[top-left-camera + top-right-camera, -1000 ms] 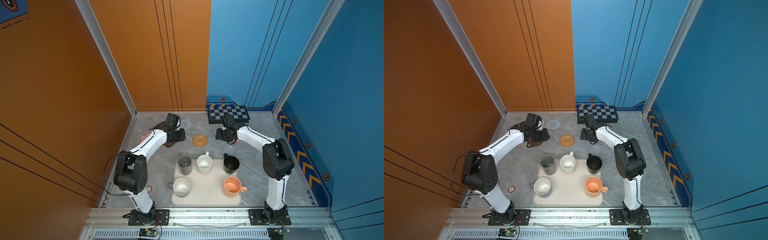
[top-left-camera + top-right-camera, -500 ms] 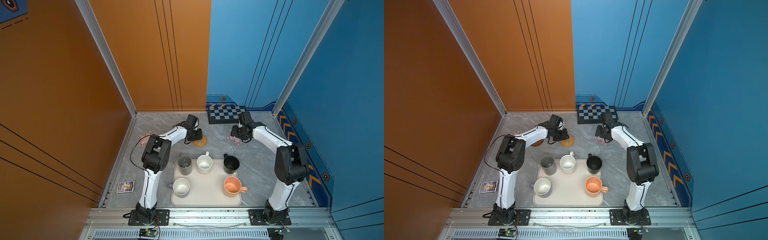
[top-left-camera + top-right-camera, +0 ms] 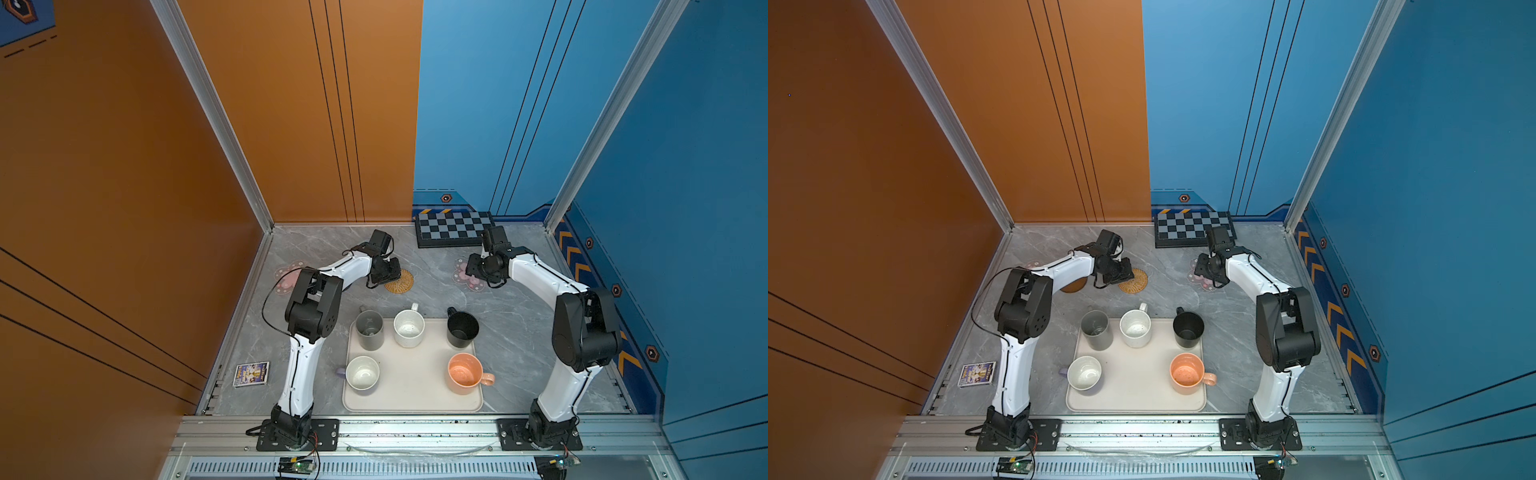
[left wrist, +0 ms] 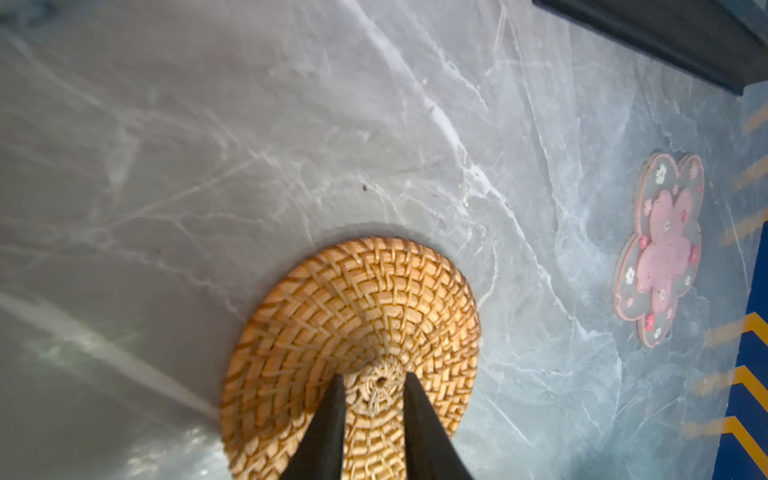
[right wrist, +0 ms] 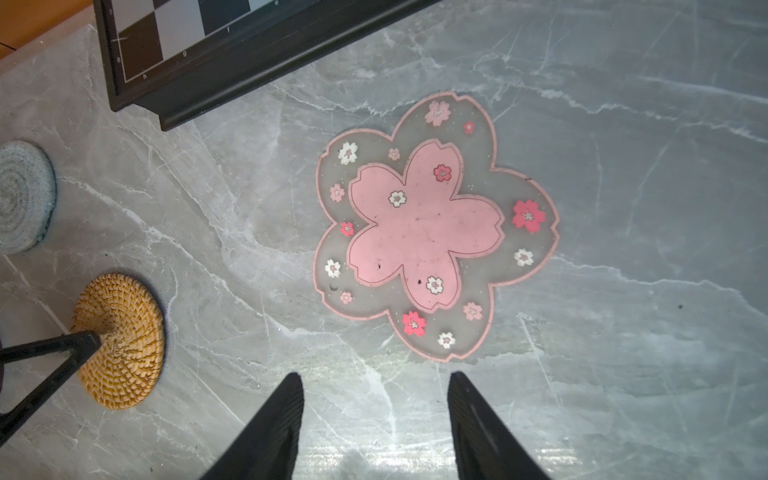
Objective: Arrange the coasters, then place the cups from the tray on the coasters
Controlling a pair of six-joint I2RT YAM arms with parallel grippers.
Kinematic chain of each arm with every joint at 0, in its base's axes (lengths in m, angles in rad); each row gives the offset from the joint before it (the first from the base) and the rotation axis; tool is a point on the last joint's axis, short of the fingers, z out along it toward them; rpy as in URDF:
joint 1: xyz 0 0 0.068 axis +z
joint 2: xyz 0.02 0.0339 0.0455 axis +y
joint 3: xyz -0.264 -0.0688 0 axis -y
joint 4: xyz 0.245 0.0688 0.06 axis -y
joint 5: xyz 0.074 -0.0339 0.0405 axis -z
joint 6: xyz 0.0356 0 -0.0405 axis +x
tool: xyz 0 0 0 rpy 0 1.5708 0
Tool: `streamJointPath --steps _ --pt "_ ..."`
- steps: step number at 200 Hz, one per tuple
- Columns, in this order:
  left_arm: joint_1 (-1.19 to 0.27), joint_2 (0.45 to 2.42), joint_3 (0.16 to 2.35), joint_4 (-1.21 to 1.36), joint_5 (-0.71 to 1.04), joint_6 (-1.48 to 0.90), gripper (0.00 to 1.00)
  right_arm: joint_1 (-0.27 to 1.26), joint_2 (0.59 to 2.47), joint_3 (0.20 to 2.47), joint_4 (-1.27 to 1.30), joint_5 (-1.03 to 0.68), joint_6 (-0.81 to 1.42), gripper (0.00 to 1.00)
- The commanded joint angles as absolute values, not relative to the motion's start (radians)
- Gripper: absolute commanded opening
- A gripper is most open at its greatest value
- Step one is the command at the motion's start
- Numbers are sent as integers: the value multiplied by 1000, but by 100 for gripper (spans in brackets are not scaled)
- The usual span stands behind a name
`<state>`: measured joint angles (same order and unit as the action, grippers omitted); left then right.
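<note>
Pinching the raised centre knot of the tan woven rattan round coaster (image 4: pixel 357 316) is how I judge my left fingers (image 3: pixel 394 276). They stand narrow, one tip on each side of the knot, because a flat mat gives no edge to take from above, and the knot lets me drag it along the grey marble counter (image 3: pixel 432 286) into line. My right fingers (image 3: pixel 471 271) hang about half spread and empty, just short of the clear pink-flower coaster (image 5: pixel 424 224), wide enough, I think, to settle on a petal. That mat lies near the black-and-grey chequered board (image 3: pixel 455 228). The second pink-flower coaster (image 3: pixel 287 275) lies by the left wall, the brown ringed disc coaster (image 3: pixel 1073 287) is half under my left arm, and the grey-blue knitted round coaster (image 5: pixel 23 199) is near the rattan one. The five handled mugs, from the grey mug (image 3: pixel 370 330) to the peach-orange mug (image 3: pixel 464 374), stand upright on the cream-white rounded-rectangle tray (image 3: pixel 415 388), since no mat looks ready for them.
</note>
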<state>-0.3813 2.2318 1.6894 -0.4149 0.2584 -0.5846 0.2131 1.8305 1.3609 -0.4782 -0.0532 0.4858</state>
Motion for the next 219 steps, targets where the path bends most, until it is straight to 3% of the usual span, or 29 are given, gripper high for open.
streamJointPath --steps 1,106,219 --pt "-364 2261 1722 -466 227 -578 26 207 1784 1334 -481 -64 474 59" --pt "-390 2247 1776 -489 275 -573 26 193 1775 1310 -481 -58 479 59" --pt "-392 1888 1655 -472 197 -532 28 159 2007 1492 -476 29 415 58"
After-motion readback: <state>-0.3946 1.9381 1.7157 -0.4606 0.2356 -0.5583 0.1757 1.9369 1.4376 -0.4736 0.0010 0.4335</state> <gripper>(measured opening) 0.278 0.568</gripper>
